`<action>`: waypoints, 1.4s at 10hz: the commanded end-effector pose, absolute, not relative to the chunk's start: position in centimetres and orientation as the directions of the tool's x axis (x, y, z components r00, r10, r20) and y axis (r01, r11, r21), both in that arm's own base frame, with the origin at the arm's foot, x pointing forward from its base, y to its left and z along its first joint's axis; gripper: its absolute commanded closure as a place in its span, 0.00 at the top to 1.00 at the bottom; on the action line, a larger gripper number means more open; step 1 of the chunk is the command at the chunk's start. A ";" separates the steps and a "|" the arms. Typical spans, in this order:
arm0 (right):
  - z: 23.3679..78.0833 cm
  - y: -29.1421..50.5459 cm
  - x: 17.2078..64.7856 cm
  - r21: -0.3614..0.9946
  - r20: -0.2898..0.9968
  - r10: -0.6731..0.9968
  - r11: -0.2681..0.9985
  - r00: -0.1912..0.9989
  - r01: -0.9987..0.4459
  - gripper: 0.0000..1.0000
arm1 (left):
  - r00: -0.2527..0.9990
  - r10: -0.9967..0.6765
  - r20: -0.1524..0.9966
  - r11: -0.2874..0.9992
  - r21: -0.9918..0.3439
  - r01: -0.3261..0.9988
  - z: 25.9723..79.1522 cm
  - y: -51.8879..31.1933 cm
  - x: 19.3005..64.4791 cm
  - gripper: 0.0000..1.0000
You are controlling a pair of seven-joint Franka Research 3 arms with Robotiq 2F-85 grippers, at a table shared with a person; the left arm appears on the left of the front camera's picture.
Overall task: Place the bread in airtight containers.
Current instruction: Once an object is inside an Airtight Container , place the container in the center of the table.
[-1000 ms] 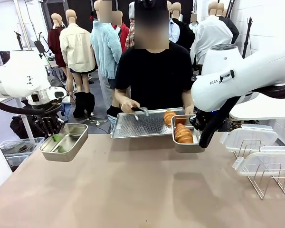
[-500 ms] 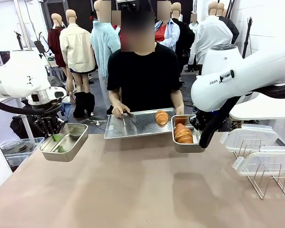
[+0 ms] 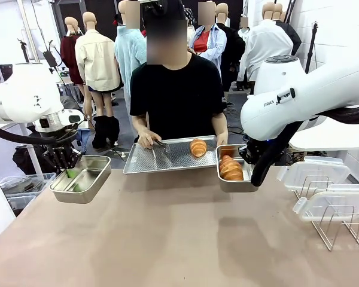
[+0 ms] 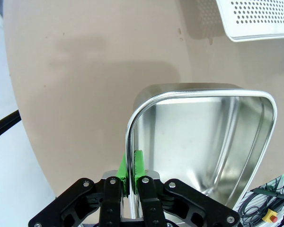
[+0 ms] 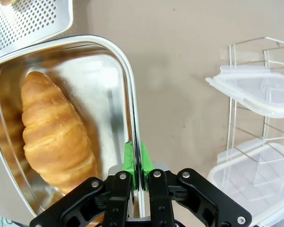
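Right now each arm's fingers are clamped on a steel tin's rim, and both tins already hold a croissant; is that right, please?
Not quite: the left tin is empty, its inside bare steel in the left wrist view. The right tin does hold a croissant, and the left fingers and right fingers are clamped on the tins' rims.

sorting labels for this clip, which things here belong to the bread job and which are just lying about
Job: golden-brown croissant; rounded-corner stainless-steel tin holding it; second croissant, not yet in a tin; empty rectangular stainless-steel tin; clear plastic snap lids.
Lying about: large perforated metal tray under the second croissant; wire rack holding the lids.
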State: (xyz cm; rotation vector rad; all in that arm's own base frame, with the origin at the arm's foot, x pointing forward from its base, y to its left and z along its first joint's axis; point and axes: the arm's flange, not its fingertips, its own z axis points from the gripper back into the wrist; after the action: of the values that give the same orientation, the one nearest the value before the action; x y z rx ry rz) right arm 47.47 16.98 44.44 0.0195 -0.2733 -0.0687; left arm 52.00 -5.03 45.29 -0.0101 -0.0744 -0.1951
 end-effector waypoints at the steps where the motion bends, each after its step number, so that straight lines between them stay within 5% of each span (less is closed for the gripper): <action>1: 44.7 17.1 47.4 0.034 0.276 -0.071 0.997 0.958 0.064 0.00 | 0.976 -0.202 0.079 0.979 0.000 0.202 45.5 -4.9 51.9 0.00; 9: 33.1 18.8 50.8 0.007 0.193 -0.054 0.999 0.980 0.053 0.00 | 0.976 -0.202 0.079 0.979 0.000 0.202 45.5 -4.9 51.9 0.00; 14: 31.0 18.7 50.6 0.013 0.165 -0.067 0.998 0.984 0.066 0.00 | 0.976 -0.202 0.079 0.979 0.000 0.202 45.5 -4.9 51.9 0.00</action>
State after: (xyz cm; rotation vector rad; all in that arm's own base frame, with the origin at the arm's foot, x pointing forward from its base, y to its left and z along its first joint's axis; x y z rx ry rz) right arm 50.35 18.36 31.96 -0.0028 -0.1682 -0.0493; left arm 51.99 -5.04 45.24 -0.0100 -0.0733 -0.1954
